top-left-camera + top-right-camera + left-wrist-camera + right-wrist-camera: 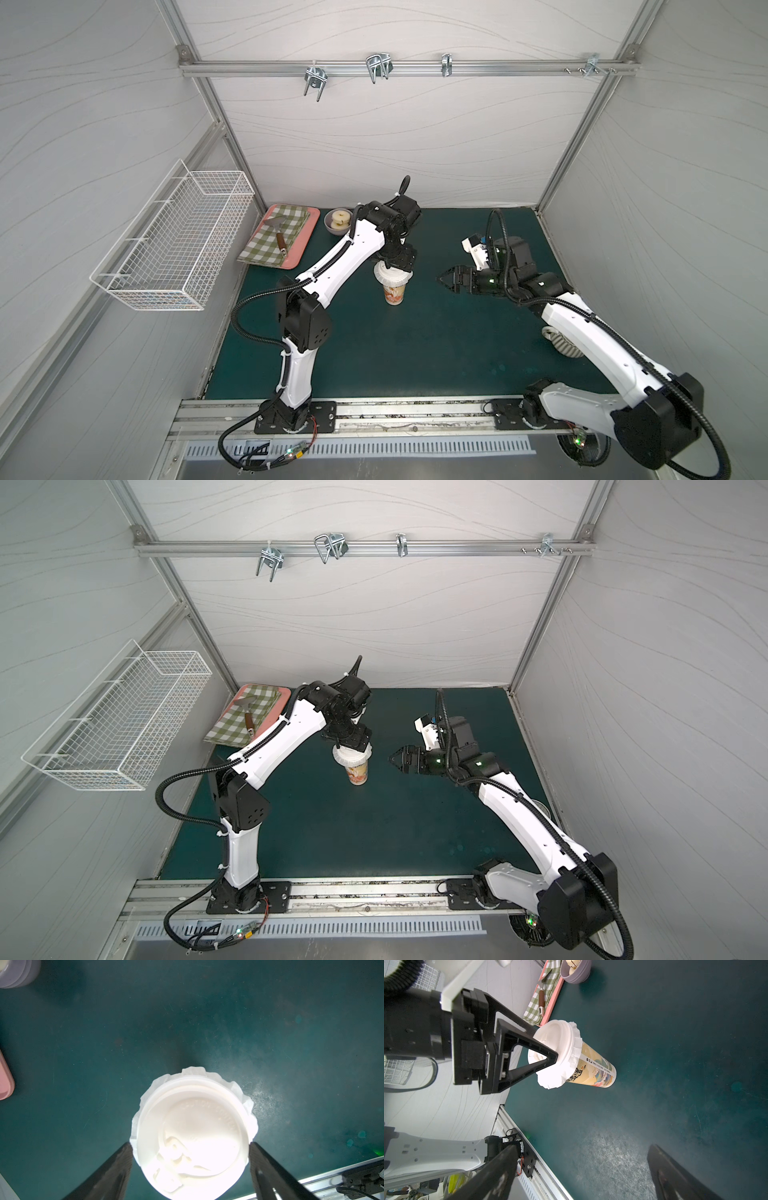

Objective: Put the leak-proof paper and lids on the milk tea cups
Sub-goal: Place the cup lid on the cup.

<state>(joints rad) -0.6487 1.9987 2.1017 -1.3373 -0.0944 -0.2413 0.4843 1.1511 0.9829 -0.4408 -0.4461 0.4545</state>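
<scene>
Here, a pink tray (304, 239) and a grey bowl (337, 222) sit at the counter's (415, 353) far left. Mid-counter the milk tea cup (394, 293) stands upright, the leak-proof paper (576, 1051) frilling out under its white lid (197, 1126). The left pincer (190, 1144) hangs over it, jaws closed on the lid's rim, gripping it. Well to the right, the right pincer (440, 281) gapes fully, empty.

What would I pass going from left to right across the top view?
wire basket → pink tray → small bowl → paper cup → right fingers → striped mug
</scene>
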